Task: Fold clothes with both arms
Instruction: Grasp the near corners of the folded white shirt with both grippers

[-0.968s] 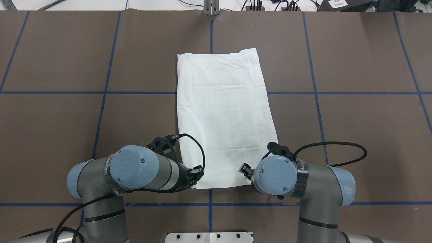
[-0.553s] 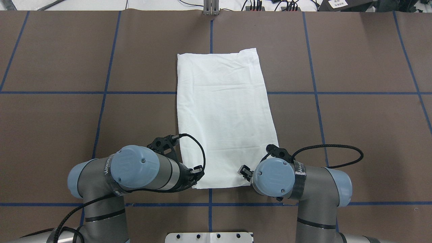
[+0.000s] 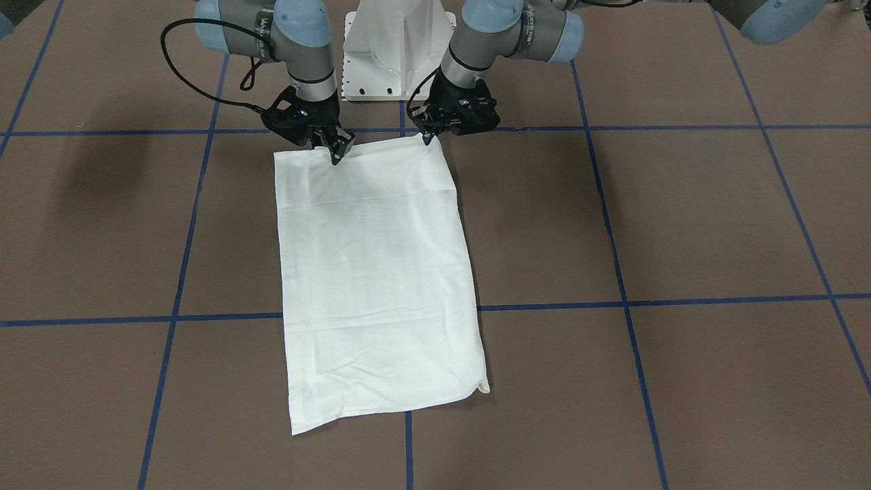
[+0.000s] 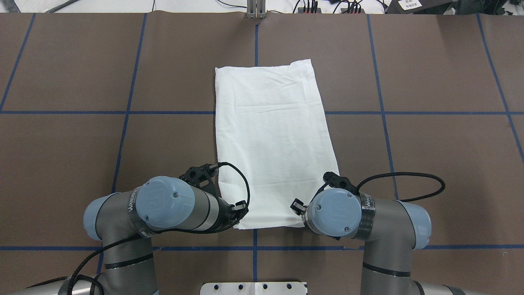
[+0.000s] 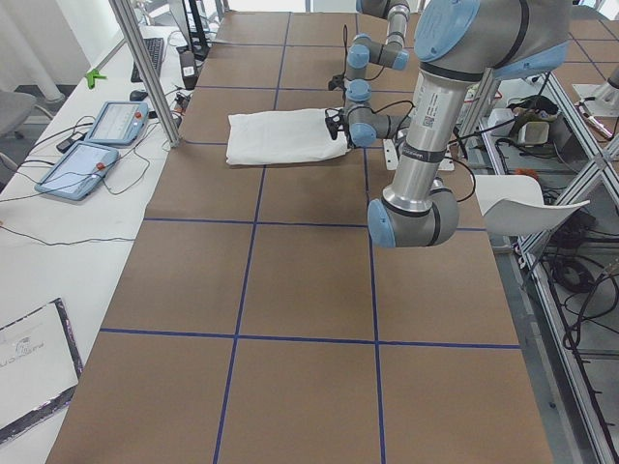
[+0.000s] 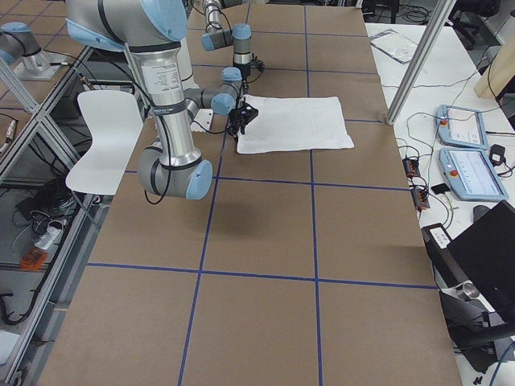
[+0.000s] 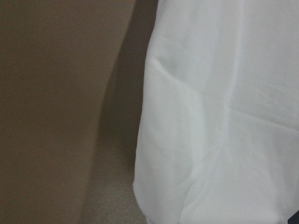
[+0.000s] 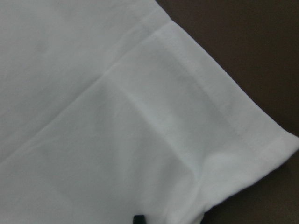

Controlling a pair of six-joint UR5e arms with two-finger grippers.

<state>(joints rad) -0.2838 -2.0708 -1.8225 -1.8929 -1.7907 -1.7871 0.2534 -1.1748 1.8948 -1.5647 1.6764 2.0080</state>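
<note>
The white shirt [image 4: 272,135] lies folded into a long plain rectangle on the brown table, its short edges near and far from me. No print shows. My left gripper [image 3: 429,136] sits at the near corner on my left, my right gripper [image 3: 337,153] at the near edge on my right. The left looks shut on the shirt's near edge; the right is still closing on it. In the overhead view the wrists hide most of the left gripper [image 4: 241,209] and right gripper [image 4: 295,205]. The right wrist view shows the hemmed corner of the shirt [image 8: 117,116] close up. The left wrist view shows a shirt [image 7: 224,116] edge with a shadow under it.
The white pedestal [image 3: 398,41] stands just behind the grippers. Blue tape lines [image 4: 123,112] divide the brown table cover. A side bench with tablets [image 5: 97,145] and an aluminium post [image 5: 145,68] lies past the shirt's far end.
The right arm drew slightly inward, then eased back out. The shirt's near right edge shifted a little outward. The left arm barely moved.
</note>
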